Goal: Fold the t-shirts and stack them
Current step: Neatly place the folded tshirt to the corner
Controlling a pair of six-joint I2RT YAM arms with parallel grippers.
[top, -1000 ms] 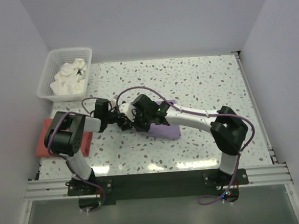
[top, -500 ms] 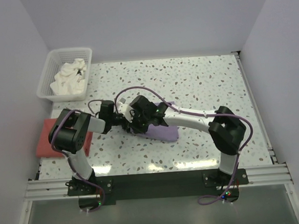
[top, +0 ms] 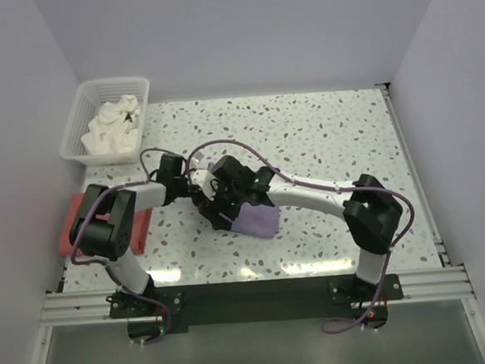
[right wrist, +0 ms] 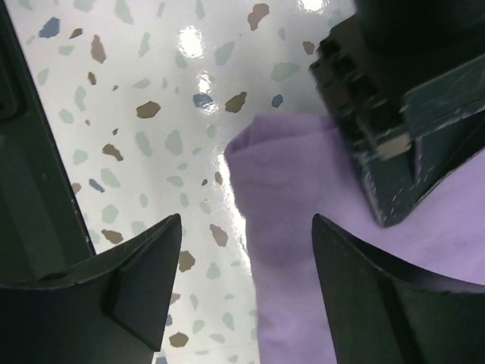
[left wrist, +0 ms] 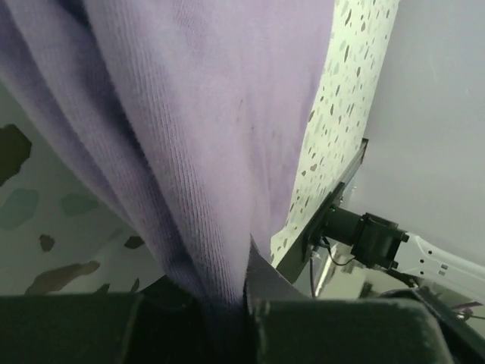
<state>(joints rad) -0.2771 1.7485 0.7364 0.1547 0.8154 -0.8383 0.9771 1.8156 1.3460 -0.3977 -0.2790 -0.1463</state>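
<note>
Left jaws: clenched on the lilac t-shirt. The left wrist cam shows the cloth pinched straight down into the slot between the two dark pads, with fine ribbed knit filling most of the frame. Right jaws: released. The right wrist cam shows both fingers spread wide with nothing between them, over a folded corner of the same shirt lying on the speckled bench.

Only the right wrist cam shows the left arm's black jaw body sitting on the lilac cloth. From the top cam that contact is buried under the two wrists, which meet just left of centre.

The top cam puts the lilac shirt bunched mid-bench, on the near side of the right arm.

Top cam only: the coral-red t-shirt is a flat slab at the bench's left edge, partly under the left arm. A white lattice basket sits at the far-left corner with white cloth heaped inside, well apart from both shirts.

The left wrist cam also catches the bench edge and a dark motor housing past the cloth.
</note>
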